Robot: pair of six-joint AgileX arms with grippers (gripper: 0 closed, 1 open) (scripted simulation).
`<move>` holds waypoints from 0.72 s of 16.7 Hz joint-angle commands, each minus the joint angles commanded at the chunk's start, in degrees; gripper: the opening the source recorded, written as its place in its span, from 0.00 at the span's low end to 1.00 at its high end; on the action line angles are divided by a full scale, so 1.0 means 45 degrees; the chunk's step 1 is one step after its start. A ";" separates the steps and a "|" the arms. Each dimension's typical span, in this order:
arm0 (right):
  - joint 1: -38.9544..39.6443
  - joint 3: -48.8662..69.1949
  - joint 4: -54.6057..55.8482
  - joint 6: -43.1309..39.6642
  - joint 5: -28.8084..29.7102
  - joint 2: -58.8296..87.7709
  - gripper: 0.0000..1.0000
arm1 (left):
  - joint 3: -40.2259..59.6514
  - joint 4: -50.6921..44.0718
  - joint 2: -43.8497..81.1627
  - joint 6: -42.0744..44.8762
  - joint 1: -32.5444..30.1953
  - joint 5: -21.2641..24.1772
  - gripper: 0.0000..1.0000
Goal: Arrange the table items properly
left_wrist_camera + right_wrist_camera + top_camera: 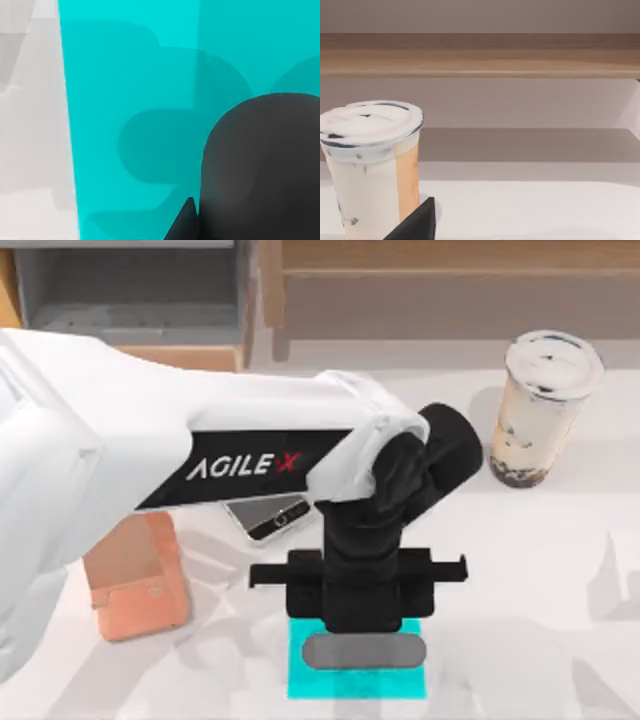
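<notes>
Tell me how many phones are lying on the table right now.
1: a black silver-edged smartphone on the white table, partly under the left arm, beside the rose-gold phone stand; more could be hidden.

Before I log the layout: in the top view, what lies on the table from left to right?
Rose-gold phone stand → smartphone → cyan mat, with the left hand above it → milk tea cup.

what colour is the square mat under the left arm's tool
Bright cyan; the mat shows best in the left wrist view, lying flat on the white table.
</notes>
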 joint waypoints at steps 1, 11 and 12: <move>0.0000 0.0000 0.0000 0.0000 0.0000 0.0000 1.00 | 0.0000 0.0000 0.0000 0.0000 0.0000 0.0000 0.15; 0.0000 0.0000 0.0000 0.0000 0.0000 0.0000 1.00 | 0.0000 0.0000 0.0000 0.0000 0.0000 0.0000 0.90; 0.0000 0.0000 0.0000 0.0000 0.0000 0.0000 1.00 | 0.0000 0.0000 0.0000 0.0000 0.0000 0.0000 0.98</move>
